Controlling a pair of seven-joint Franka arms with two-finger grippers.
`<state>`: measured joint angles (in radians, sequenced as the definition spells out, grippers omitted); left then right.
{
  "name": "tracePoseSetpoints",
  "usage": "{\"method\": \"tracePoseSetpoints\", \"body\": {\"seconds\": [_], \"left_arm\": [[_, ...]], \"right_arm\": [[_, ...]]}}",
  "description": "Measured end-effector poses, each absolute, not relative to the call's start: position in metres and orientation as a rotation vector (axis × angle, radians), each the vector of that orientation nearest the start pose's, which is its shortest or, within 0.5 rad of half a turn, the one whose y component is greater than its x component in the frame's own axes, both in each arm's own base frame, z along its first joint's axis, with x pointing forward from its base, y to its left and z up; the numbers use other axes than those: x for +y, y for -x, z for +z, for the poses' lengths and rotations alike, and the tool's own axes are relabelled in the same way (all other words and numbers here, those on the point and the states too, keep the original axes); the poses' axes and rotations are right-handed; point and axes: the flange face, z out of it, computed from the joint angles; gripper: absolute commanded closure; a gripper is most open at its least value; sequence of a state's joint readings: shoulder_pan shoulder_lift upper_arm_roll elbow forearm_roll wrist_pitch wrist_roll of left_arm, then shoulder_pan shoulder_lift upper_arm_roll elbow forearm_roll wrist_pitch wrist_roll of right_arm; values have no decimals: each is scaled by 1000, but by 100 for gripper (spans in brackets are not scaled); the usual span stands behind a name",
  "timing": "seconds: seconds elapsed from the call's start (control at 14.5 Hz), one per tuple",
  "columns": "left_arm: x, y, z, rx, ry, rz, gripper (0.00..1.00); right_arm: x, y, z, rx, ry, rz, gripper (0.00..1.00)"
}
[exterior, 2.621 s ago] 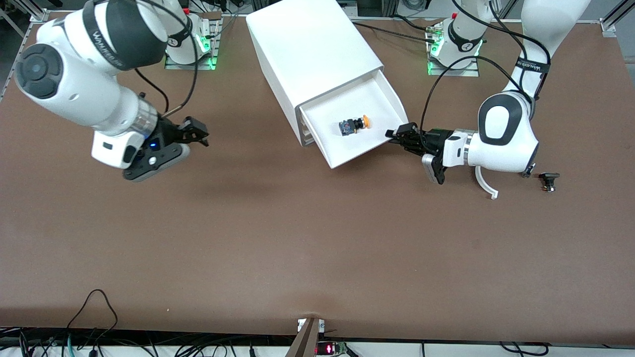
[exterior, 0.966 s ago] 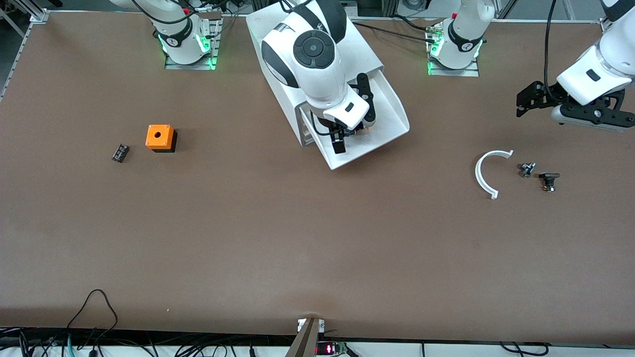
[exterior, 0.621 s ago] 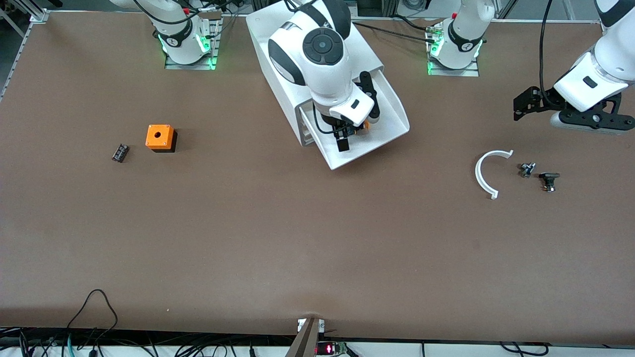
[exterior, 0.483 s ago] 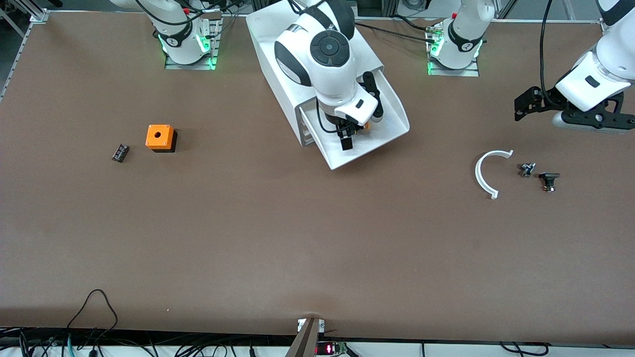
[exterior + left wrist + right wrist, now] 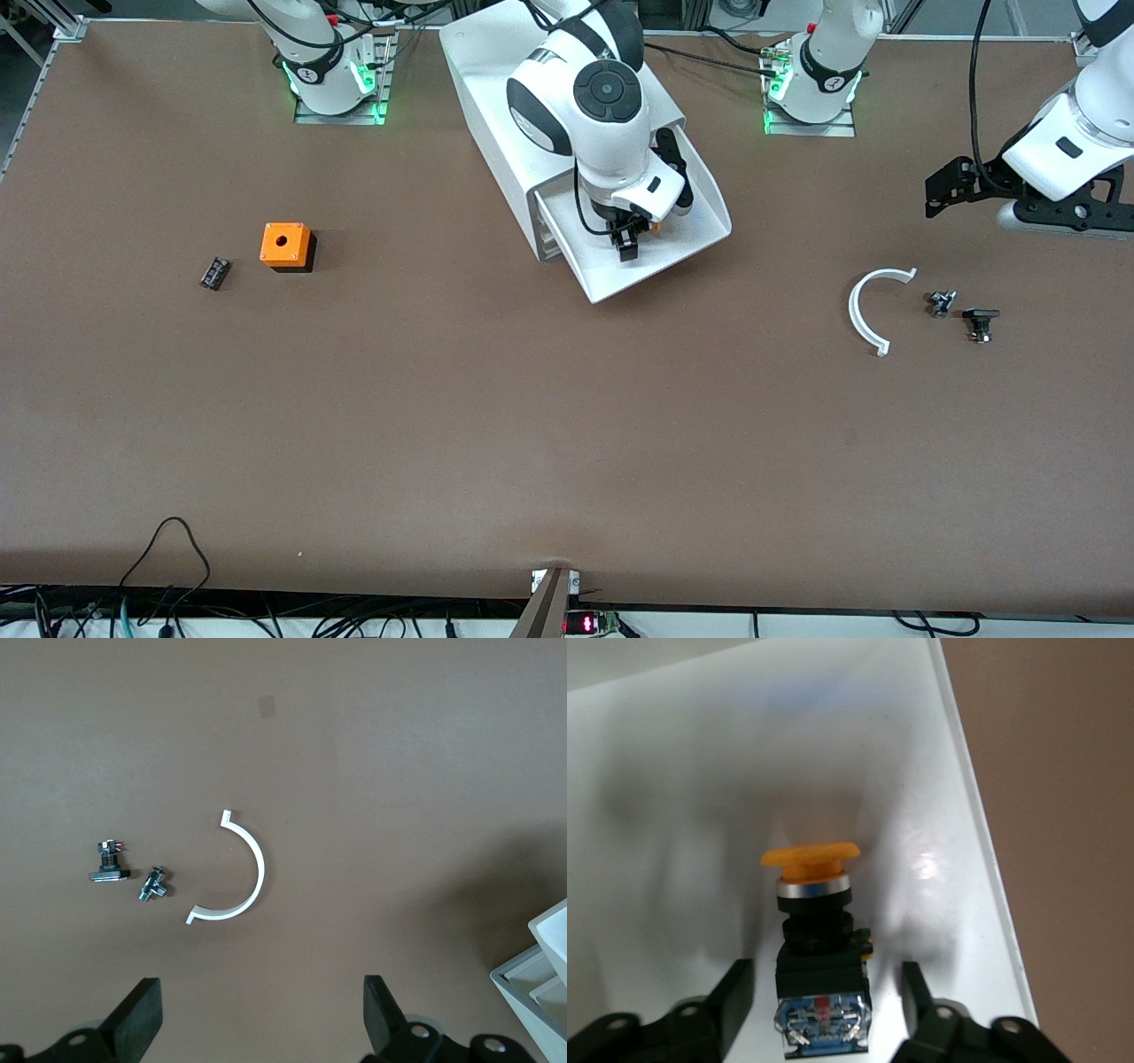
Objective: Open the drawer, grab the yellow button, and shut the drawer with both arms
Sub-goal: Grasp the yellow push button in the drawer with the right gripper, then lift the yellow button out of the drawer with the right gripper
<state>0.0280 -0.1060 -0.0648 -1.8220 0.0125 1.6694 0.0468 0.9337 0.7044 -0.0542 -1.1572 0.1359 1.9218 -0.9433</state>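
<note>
A: Any readable text?
B: None legible.
A: Button?
B: The button [image 5: 818, 939] has an orange mushroom cap, a silver ring and a dark boxy body, lying on its side in the pulled-out top drawer [image 5: 682, 252] of the white cabinet [image 5: 532, 80].
A: Right gripper?
B: The right gripper [image 5: 822, 1010] is down in the drawer, fingers spread either side of the button's body, small gaps showing, not pinching.
A: Left?
B: The left gripper [image 5: 257, 1028] waits, spread wide and empty, over bare table toward the left arm's end, near the white curved strip [image 5: 239, 877] and two small metal parts [image 5: 133, 875].
</note>
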Motion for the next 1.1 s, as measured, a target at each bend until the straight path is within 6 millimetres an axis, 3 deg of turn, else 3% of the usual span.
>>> {"method": "tracePoseSetpoints", "body": {"seconds": [0.41, 0.62, 0.76, 0.9, 1.1], "left_arm": [[-19, -523, 571, 130, 3119, 73, 0], [-18, -523, 571, 128, 3119, 74, 0], [-18, -523, 570, 127, 3119, 75, 0], [-17, -524, 570, 124, 3120, 75, 0], [-11, -526, 568, 106, 3121, 82, 0]], "right_arm": [[598, -470, 397, 2517, -2009, 217, 79], [602, -467, 404, 2521, -2000, 241, 82], [600, -469, 423, 2482, -2020, 284, 82], [585, -481, 451, 2372, -2105, 337, 82], [540, -518, 483, 2167, -2269, 390, 81]]}}
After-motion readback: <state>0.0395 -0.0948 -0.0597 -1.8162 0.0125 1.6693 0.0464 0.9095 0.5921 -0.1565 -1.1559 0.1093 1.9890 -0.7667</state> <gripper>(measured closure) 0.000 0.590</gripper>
